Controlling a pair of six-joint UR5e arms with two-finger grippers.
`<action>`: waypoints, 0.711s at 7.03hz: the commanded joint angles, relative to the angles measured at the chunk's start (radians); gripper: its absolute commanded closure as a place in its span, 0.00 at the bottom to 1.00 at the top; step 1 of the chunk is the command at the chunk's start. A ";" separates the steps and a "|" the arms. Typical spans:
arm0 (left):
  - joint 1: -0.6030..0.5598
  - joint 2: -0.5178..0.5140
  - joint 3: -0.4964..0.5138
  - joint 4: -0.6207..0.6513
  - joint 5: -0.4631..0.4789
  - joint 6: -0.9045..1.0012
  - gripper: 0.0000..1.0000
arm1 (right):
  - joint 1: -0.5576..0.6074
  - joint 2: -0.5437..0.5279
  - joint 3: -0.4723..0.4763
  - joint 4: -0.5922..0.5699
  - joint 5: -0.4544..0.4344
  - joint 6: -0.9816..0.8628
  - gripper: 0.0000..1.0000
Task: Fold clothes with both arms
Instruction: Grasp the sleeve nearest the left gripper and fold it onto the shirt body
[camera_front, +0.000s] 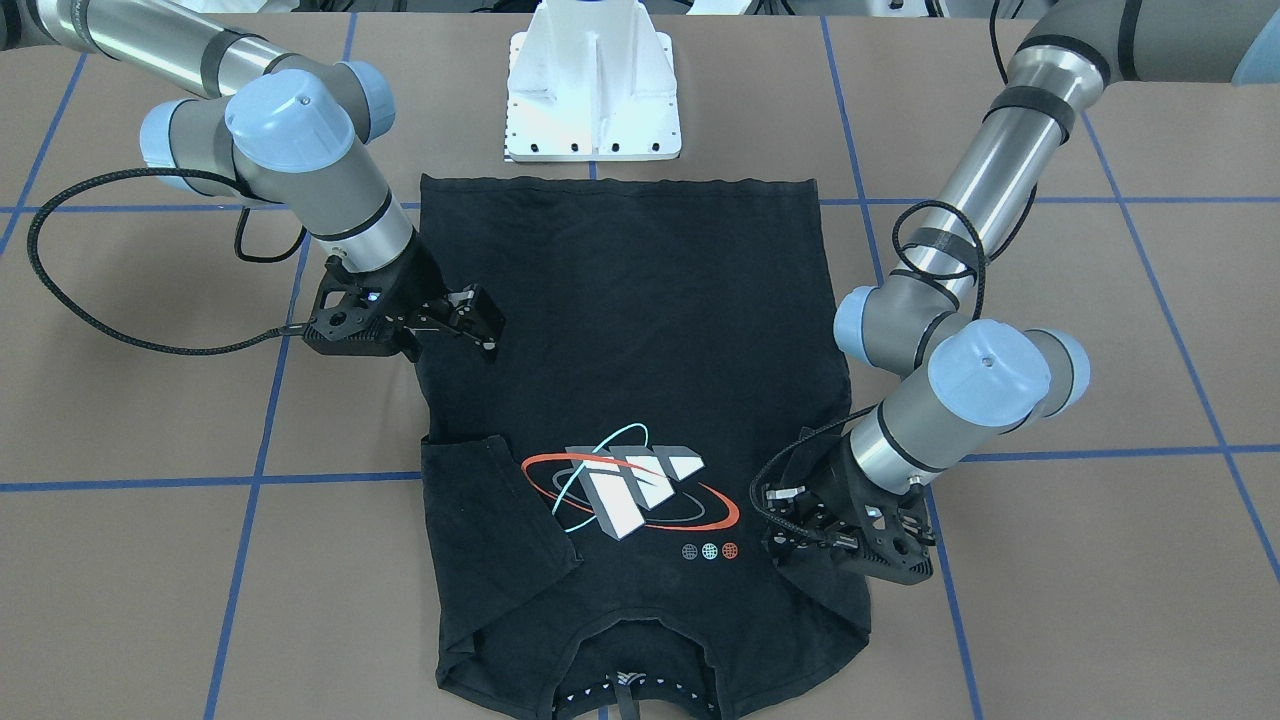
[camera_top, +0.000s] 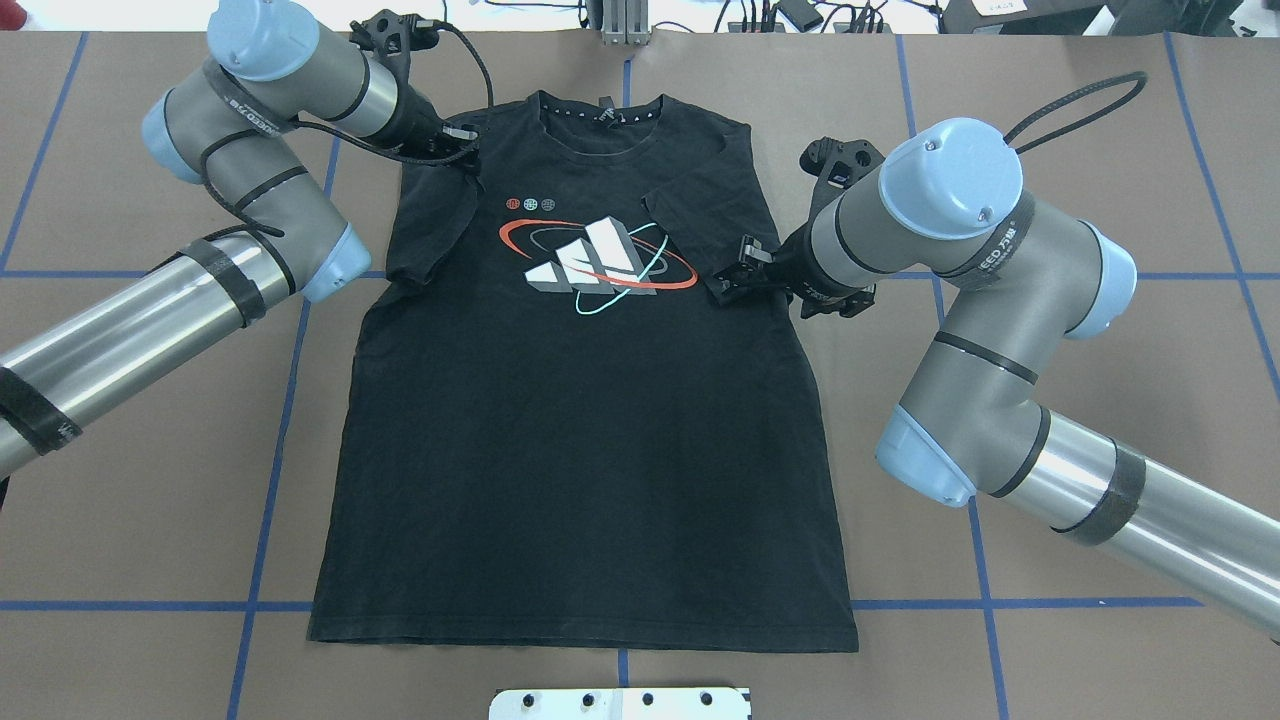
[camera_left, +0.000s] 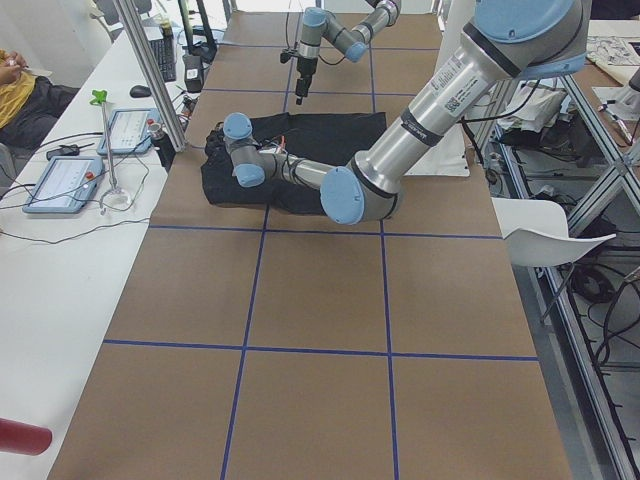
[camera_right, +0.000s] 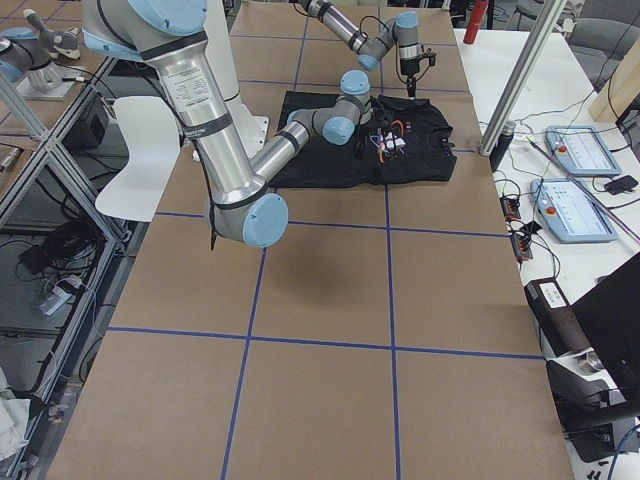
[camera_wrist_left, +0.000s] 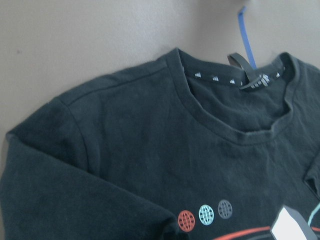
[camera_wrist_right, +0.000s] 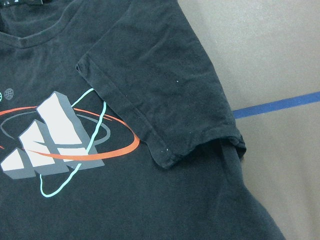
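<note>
The brown table (camera_top: 150, 520), gridded with blue tape, carries a black T-shirt (camera_top: 580, 430) lying flat at the centre of the overhead view, collar (camera_top: 600, 110) toward the top edge and print (camera_top: 590, 262) facing up. Both sleeves are folded inward onto the chest. The left arm (camera_top: 130, 320) enters from the lower left, its tool (camera_top: 455, 148) low at the shirt's upper-left shoulder; I cannot tell how its jaws stand. The right arm (camera_top: 1000, 330) enters from the lower right, its tool (camera_top: 733, 275) spread, by the folded sleeve at the shirt's right edge
</note>
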 joint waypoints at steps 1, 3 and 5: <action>0.001 -0.009 0.017 -0.011 0.006 -0.006 0.40 | 0.000 0.000 0.001 -0.002 0.000 0.000 0.00; 0.001 -0.003 -0.036 -0.008 -0.003 -0.050 0.01 | 0.000 -0.003 0.005 -0.003 -0.002 0.012 0.00; 0.004 0.119 -0.260 -0.001 -0.061 -0.163 0.01 | -0.052 -0.114 0.112 -0.011 -0.055 0.151 0.00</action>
